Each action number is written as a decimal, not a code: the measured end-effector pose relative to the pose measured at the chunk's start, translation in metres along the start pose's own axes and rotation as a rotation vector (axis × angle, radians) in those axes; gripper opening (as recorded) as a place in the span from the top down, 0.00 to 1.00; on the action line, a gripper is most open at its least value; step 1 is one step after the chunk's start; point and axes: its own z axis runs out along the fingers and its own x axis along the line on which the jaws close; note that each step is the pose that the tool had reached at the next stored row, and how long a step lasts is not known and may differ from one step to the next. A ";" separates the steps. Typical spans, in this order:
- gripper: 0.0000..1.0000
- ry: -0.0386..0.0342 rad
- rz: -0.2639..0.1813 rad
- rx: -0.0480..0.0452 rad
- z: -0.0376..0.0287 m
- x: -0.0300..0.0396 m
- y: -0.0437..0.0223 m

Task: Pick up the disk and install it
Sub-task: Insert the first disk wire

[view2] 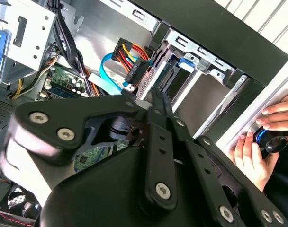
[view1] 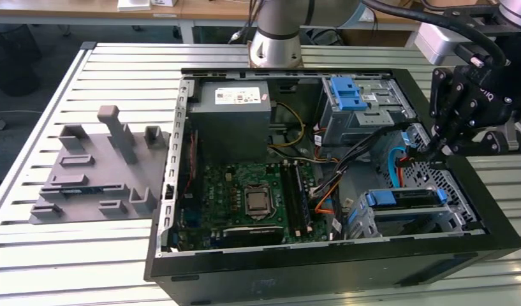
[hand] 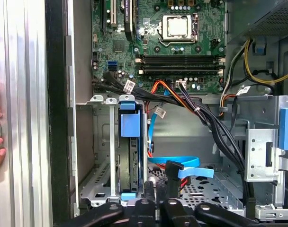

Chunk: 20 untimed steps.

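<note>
- The disk (hand: 132, 156) stands on edge inside the drive cage (hand: 111, 156) of the open computer case (view1: 328, 271), its blue rails showing.
- The end effector (view1: 438, 152) hangs above the case near that cage, with its fingers pressed together and holding nothing.

The surface (view1: 115, 70) is ribbed bare aluminium with a dull sheen. The computer case (view1: 328, 271) is matt black outside and bare grey sheet metal inside. The drive cage (hand: 102, 142) is smooth, bright steel. The disk (hand: 132, 161) shows a dark metal edge and smooth blue plastic rails. The claw (view2: 158, 101) is matt black with shiny screw heads. The motherboard (hand: 153, 33) is glossy green. The flat cable (hand: 186, 163) is slick blue plastic. The fixture (view1: 99, 172) looks like matt grey plastic.
</note>
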 end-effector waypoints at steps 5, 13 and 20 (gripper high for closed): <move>0.76 0.0000 0.000 0.0014 0.0000 0.0000 0.0000; 0.69 0.0000 0.000 0.0036 0.0000 0.0000 0.0000; 0.67 0.0000 0.000 0.0056 0.0000 0.0000 0.0000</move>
